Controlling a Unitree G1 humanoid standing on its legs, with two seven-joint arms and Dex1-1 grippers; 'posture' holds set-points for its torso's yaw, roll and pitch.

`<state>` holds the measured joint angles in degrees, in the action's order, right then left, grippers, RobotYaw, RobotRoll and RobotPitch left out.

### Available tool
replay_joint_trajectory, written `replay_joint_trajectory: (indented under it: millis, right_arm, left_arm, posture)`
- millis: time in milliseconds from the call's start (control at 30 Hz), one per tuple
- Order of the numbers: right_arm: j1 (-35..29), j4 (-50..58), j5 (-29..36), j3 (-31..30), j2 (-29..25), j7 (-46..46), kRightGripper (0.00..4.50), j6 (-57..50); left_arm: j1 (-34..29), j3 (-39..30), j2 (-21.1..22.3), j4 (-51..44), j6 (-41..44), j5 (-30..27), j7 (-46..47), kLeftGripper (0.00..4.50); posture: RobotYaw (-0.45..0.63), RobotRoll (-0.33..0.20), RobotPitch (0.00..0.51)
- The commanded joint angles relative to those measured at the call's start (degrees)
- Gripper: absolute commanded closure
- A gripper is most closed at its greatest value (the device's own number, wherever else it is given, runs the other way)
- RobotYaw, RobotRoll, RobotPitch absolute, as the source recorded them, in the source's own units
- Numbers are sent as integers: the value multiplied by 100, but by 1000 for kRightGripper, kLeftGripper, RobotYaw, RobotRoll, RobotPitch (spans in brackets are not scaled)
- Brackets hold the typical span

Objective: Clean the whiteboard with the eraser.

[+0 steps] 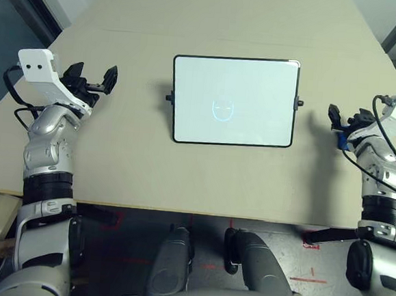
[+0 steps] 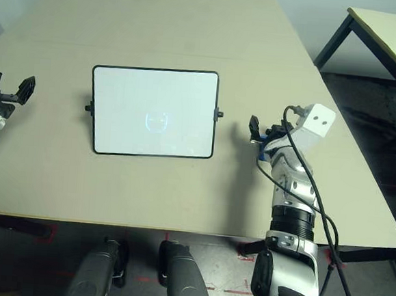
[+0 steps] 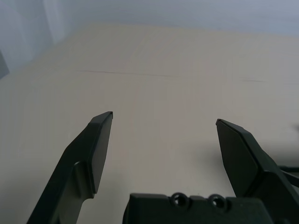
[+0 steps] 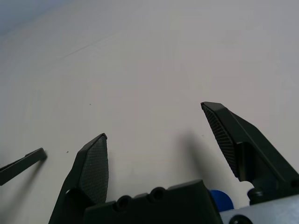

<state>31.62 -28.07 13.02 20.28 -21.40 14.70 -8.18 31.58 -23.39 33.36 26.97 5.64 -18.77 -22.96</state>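
Beige tabletop [image 1: 202, 176] carried the black-framed rectangular whiteboard [image 1: 234, 101] at centre, cyan reflection mid-board. Left gripper [image 1: 94, 78] hung at 9 o'clock, fingers wide, empty. Right gripper [image 1: 339, 119] hung at 3 o'clock, fingers wide; small bright-blue part [image 1: 343, 139] sat on its own mount.

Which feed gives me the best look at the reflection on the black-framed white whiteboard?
The left eye view: the black-framed white whiteboard sits near centre, the cyan face reflection plain. The right eye view shows the same board farther to the side. The right wrist view catches just a dark sliver, perhaps its corner.
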Motion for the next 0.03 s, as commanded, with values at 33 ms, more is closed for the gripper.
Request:
replay_joint_trajectory:
  millis: [33]
  right_arm:
    - [33,-434,181,135,10,164,42,451]
  left_arm:
    - [24,6,68,489,-207,126,-3,0]
  posture:
    - [36,0,139]
